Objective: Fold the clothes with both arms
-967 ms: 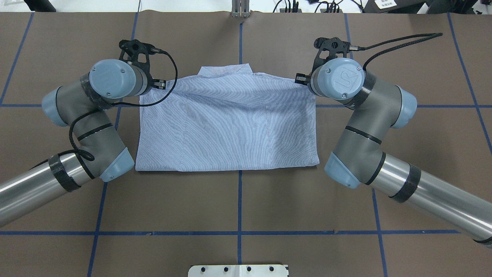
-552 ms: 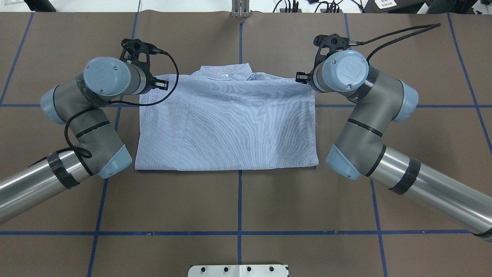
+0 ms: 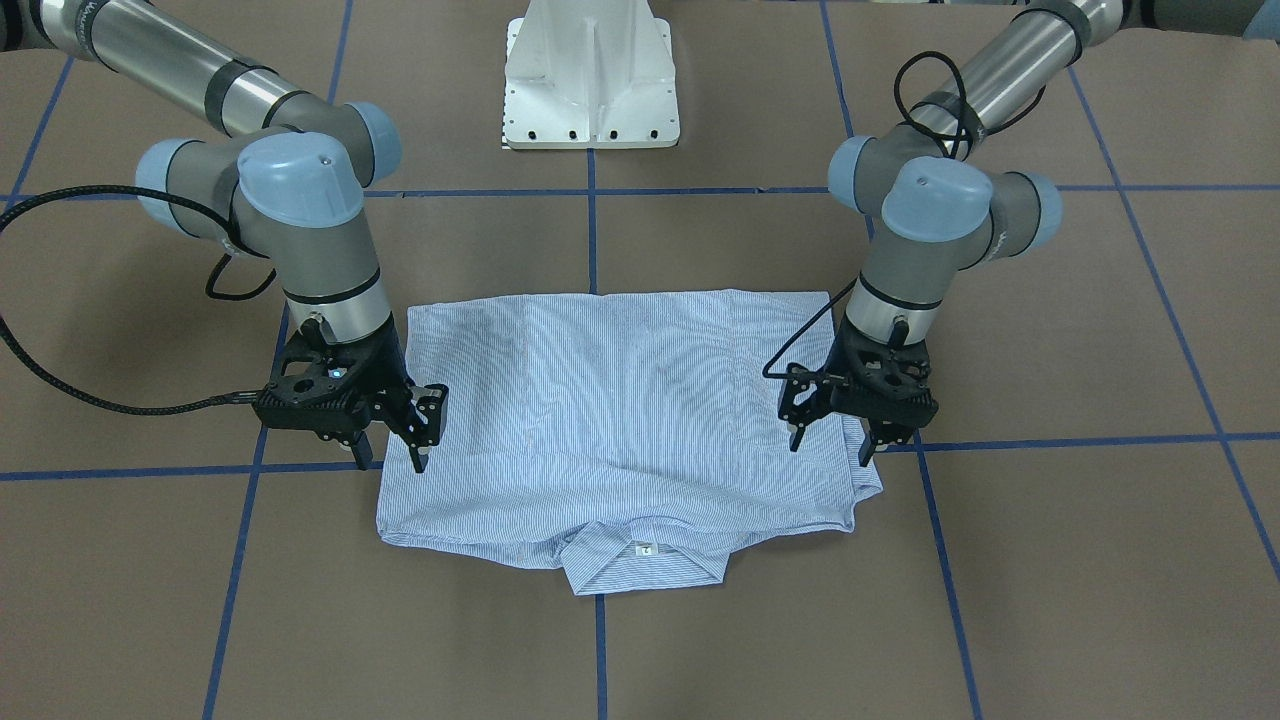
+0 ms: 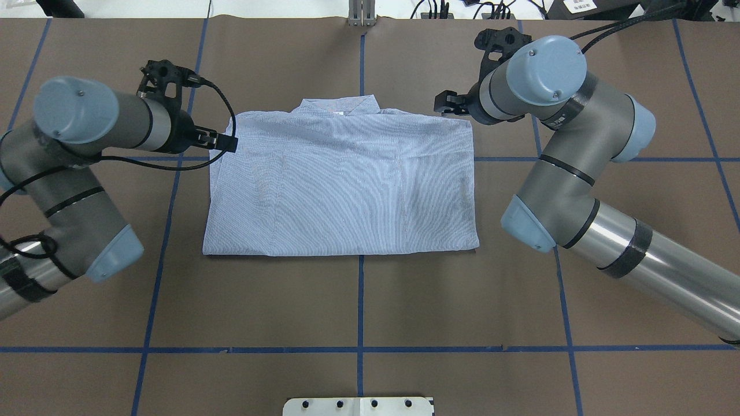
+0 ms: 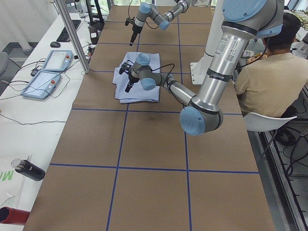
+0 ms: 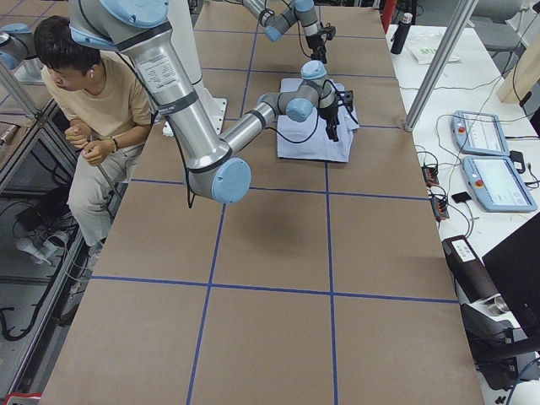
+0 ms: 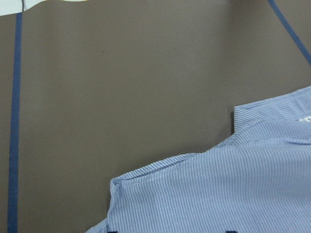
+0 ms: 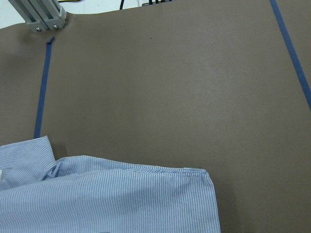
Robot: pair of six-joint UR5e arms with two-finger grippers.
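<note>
Brown table (image 4: 462,300): shirt (image 4: 341,185) flat (collar (image 4: 338,107) far side); left pincer (image 3: 833,442), right pincer (image 3: 392,452) gaping, empty, risen since.

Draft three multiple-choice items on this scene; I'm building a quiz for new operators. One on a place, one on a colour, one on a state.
1. Relative to the robot's base, the collar of the shirt lies on the:
A. near side
B. far side
C. robot's left side

2. The grid lines on the table are:
A. yellow
B. white
C. blue

3. The left gripper and right gripper are:
A. open, holding nothing
B. shut on the shirt
C. shut on the collar

Key: B, the front-facing view shows the collar at the shirt's edge opposite the base; C, blue tape crosses the brown surface; A, each gripper's fingers stand apart with nothing between them.
</note>
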